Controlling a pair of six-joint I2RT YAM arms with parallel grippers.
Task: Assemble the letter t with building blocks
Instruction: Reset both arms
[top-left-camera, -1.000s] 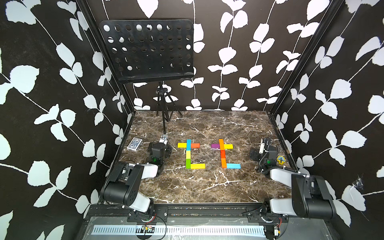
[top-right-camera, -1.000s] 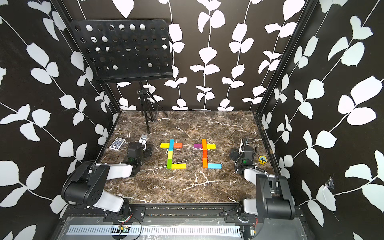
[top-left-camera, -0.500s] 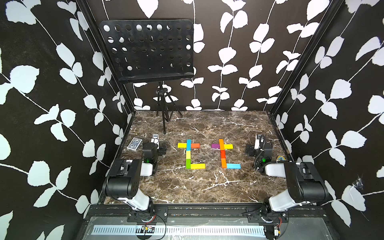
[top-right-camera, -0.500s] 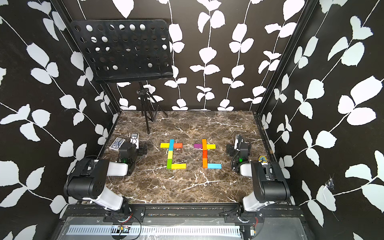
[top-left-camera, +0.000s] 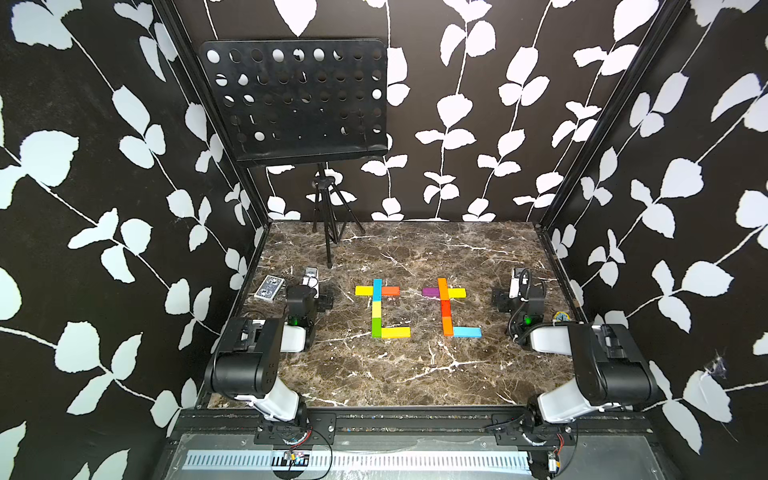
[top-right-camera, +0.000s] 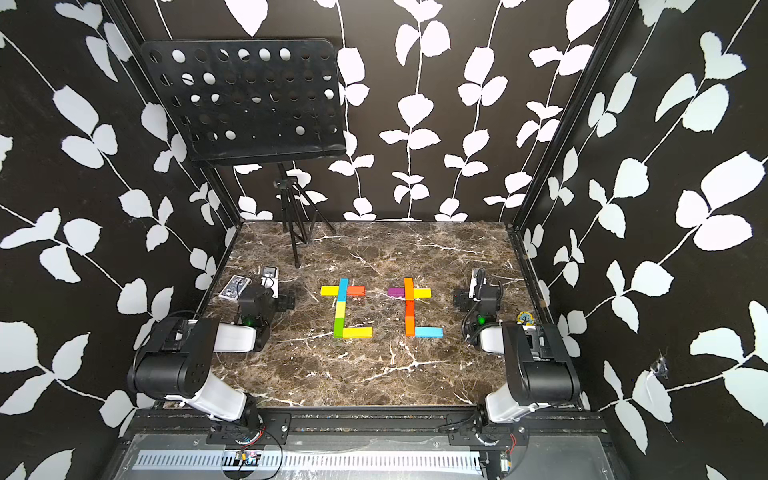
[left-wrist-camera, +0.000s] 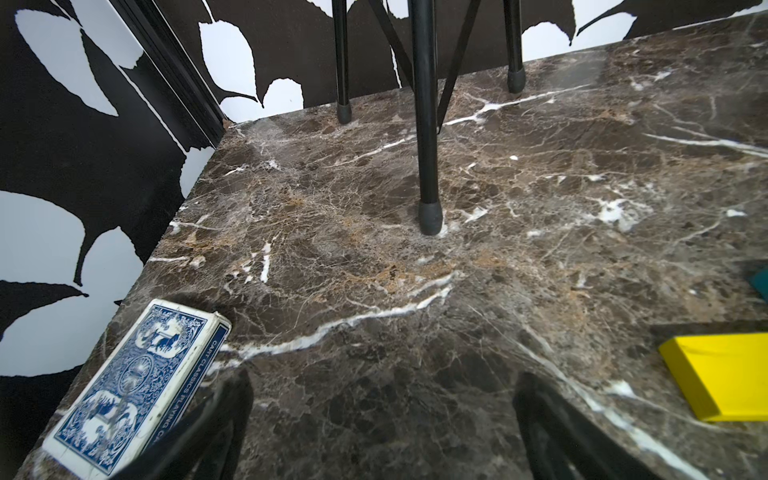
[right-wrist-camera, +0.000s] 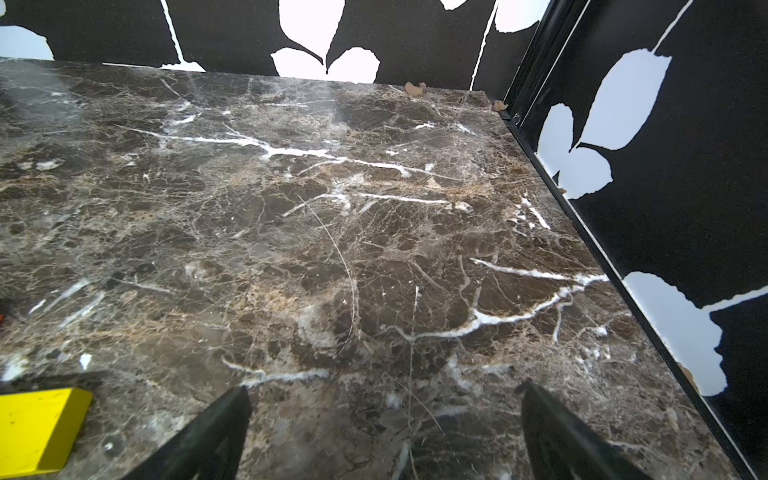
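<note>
The building blocks lie flat mid-table as two t shapes, seen in both top views. The left shape (top-left-camera: 379, 309) has a yellow, cyan and orange crossbar, a pale yellow and lime stem and a yellow foot. The right shape (top-left-camera: 446, 307) has a purple, orange and yellow crossbar, a red-orange and orange stem and a cyan foot. My left gripper (top-left-camera: 311, 291) (left-wrist-camera: 384, 376) stands open and empty left of them, with a yellow block (left-wrist-camera: 723, 374) off to one side. My right gripper (top-left-camera: 519, 293) (right-wrist-camera: 385, 387) stands open and empty right of them, near another yellow block (right-wrist-camera: 37, 428).
A blue-patterned card box (top-left-camera: 269, 287) (left-wrist-camera: 137, 390) lies beside the left gripper's finger. A small yellow token (top-left-camera: 561, 316) sits by the right wall. A black music stand (top-left-camera: 295, 99) rests on a tripod (left-wrist-camera: 428, 166) at the back left. Patterned walls enclose three sides.
Both arms have shifted only slightly at the sides of the table. Both grippers stay open. The blocks have not moved.
</note>
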